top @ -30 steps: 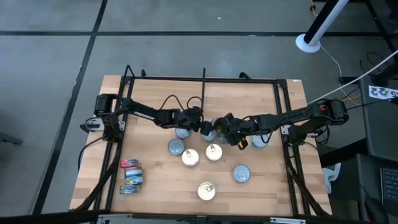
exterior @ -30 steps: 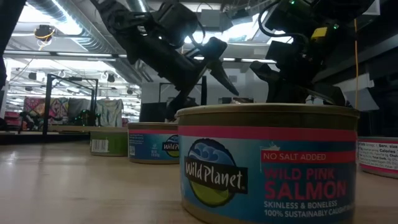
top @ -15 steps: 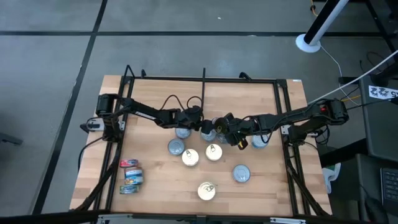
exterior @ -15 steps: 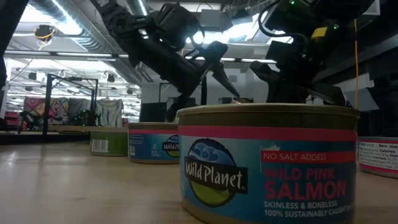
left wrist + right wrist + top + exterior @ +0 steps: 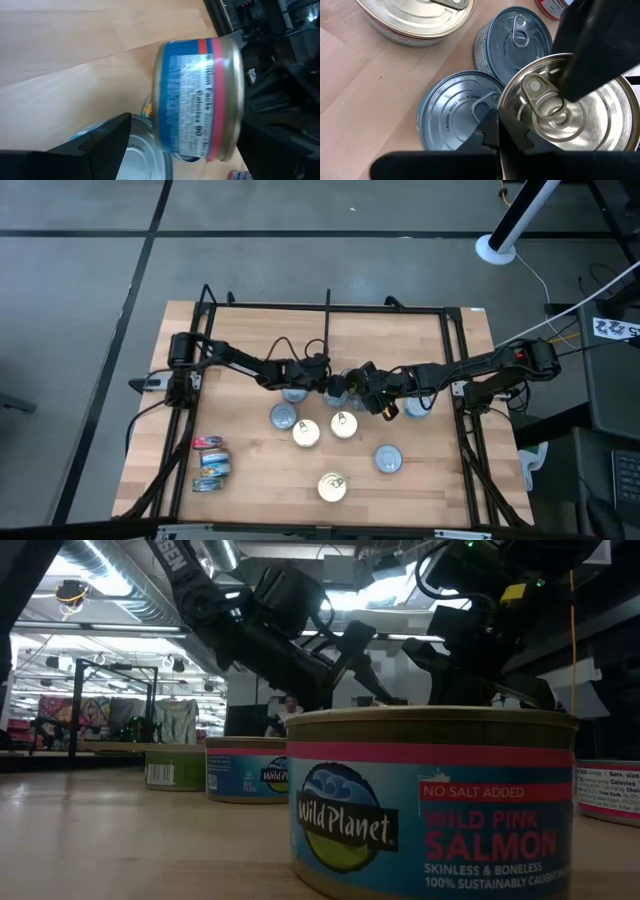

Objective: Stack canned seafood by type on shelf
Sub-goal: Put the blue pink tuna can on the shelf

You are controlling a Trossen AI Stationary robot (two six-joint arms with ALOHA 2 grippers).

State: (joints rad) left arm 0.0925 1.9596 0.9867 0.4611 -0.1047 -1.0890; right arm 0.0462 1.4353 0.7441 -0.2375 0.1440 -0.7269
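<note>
left gripper [image 5: 325, 377]: gaping wide, empty, hanging mid-shelf [image 5: 400, 330]
salmon tin [image 5: 200, 102]: standing upright between its fingers
right gripper [image 5: 362, 383]: pinched closed, hovering beside

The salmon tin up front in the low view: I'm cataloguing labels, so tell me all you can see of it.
The salmon tin is a round metal can with a pale gold rim, standing upright on the wooden board. A pink band runs above a blue label reading Wild Planet, No Salt Added, Wild Pink Salmon, Skinless & Boneless. Nothing touches it; both arms hang behind it.
</note>
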